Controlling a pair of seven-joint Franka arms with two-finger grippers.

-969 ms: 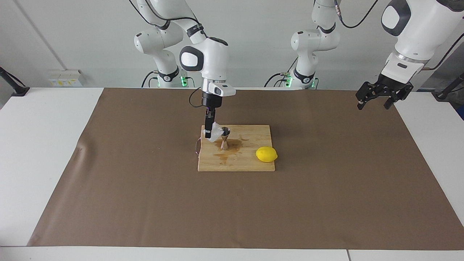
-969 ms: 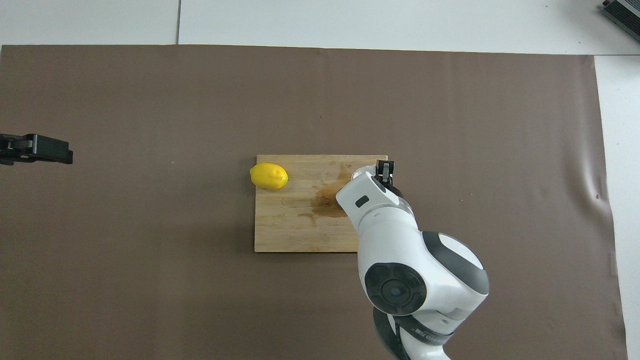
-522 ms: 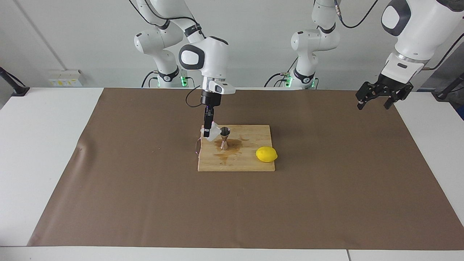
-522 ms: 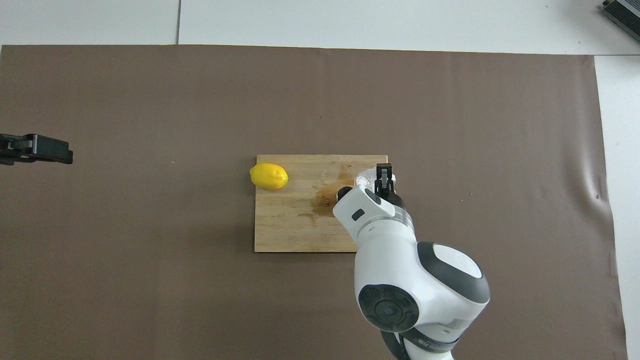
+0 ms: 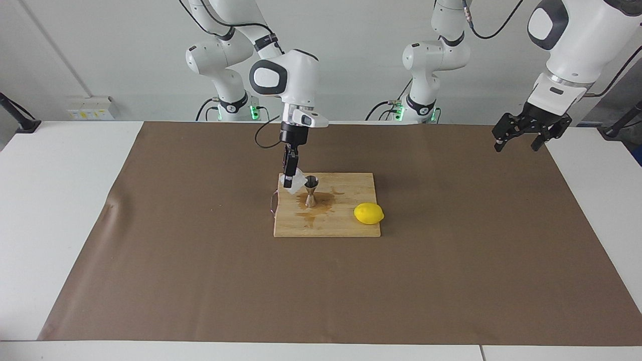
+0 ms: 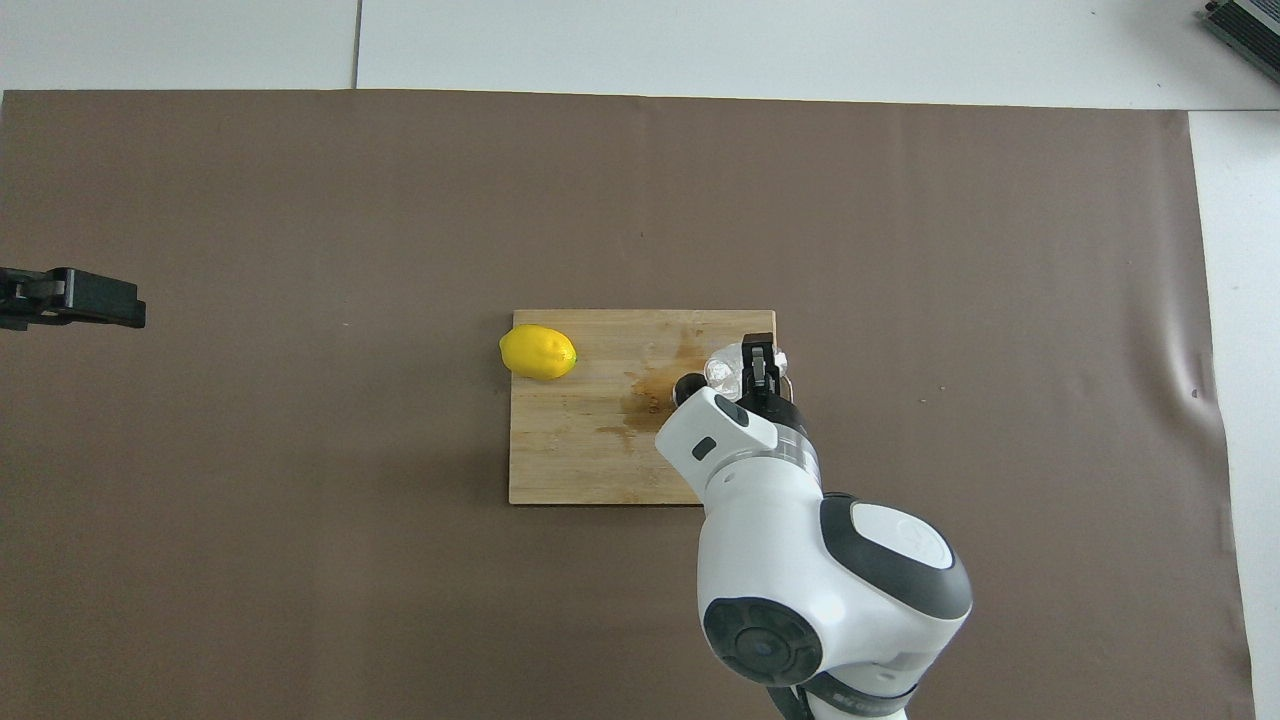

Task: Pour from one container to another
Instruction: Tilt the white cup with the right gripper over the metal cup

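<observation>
- Our right gripper (image 5: 288,183) comes first: it pinches the glass (image 5: 297,180), holding it tipped above the corner of the cutting board (image 5: 346,228) at the right arm's end, with its mouth toward the jigger (image 5: 311,191).
- From overhead, the glass (image 6: 725,368) sits just beside the jigger's dark rim (image 6: 686,386); we cannot tell whether the two touch.
- The jigger stands upright on the board, on a brown wet stain (image 5: 321,203), which we take as a sign that liquid has missed the cup.
- We judge the pour to be under way or near its end, though no stream is visible.
- To do this step well, we keep the glass lip directly above the jigger's small mouth and tilt gradually, since the cup is narrow and would overflow easily.
- We avoid nudging the jigger; its slim waist suggests it could topple.
- We keep a firm pinch, as wet bumpy glass may slip.
- A lemon (image 5: 368,213) lies on the board's edge toward the left arm's end, well apart from the pour.
- Our left gripper (image 5: 530,131) waits in the air over the tabletop (image 5: 592,170) at the left arm's end, fingers spread and holding nothing.
</observation>
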